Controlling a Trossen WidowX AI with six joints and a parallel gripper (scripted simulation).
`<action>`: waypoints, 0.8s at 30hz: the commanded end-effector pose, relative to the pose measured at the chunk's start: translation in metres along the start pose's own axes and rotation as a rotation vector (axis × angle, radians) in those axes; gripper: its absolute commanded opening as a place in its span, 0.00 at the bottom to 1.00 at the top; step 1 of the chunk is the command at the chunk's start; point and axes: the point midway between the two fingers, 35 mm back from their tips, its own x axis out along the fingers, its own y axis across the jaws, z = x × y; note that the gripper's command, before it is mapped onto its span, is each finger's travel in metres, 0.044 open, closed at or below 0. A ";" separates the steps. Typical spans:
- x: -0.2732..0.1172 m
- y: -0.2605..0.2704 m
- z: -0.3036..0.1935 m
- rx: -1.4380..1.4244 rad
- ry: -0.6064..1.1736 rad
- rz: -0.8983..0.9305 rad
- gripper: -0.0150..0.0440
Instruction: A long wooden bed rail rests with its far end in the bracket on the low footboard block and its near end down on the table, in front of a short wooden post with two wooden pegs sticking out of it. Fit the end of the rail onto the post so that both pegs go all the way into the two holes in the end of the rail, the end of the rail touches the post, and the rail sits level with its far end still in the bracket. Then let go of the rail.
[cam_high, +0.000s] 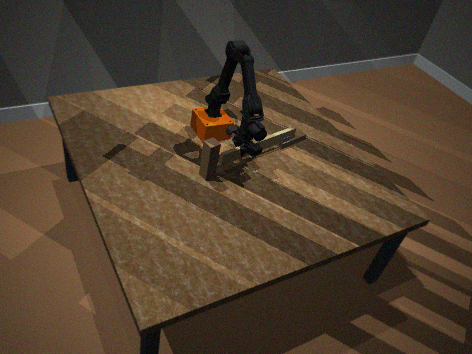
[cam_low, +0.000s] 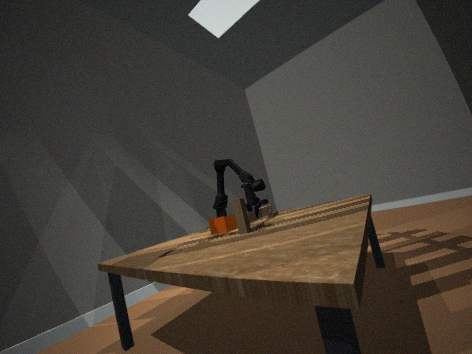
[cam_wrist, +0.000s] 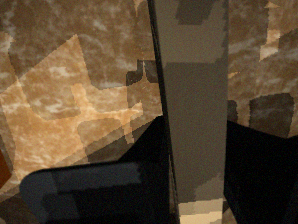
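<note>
rail (cam_high: 272, 140) is clamped in the pincer (cam_high: 248, 148), just beside the post (cam_high: 210, 158).

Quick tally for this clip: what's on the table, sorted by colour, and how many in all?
Wooden pieces: 3, the post, the low footboard block and the rail, which the gripper is shut on
Orange blocks: 1, the arm's base
Black arms: 1
Total: 5

Wooden table (cam_high: 210, 235) standing on dark legs (cam_low: 121, 312), striped shadows lying across its top, orange block (cam_high: 210, 125) sitting on it, brown floor (cam_high: 40, 260) spreading beneath, grey walls (cam_low: 350, 115) rising behind, white ceiling panel (cam_low: 222, 14) glowing overhead
</note>
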 end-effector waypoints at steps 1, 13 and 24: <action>-0.002 -0.004 -0.002 -0.003 0.001 -0.011 0.25; -0.003 -0.004 -0.006 -0.003 0.001 -0.011 0.25; -0.002 -0.004 -0.009 -0.003 0.002 -0.011 0.25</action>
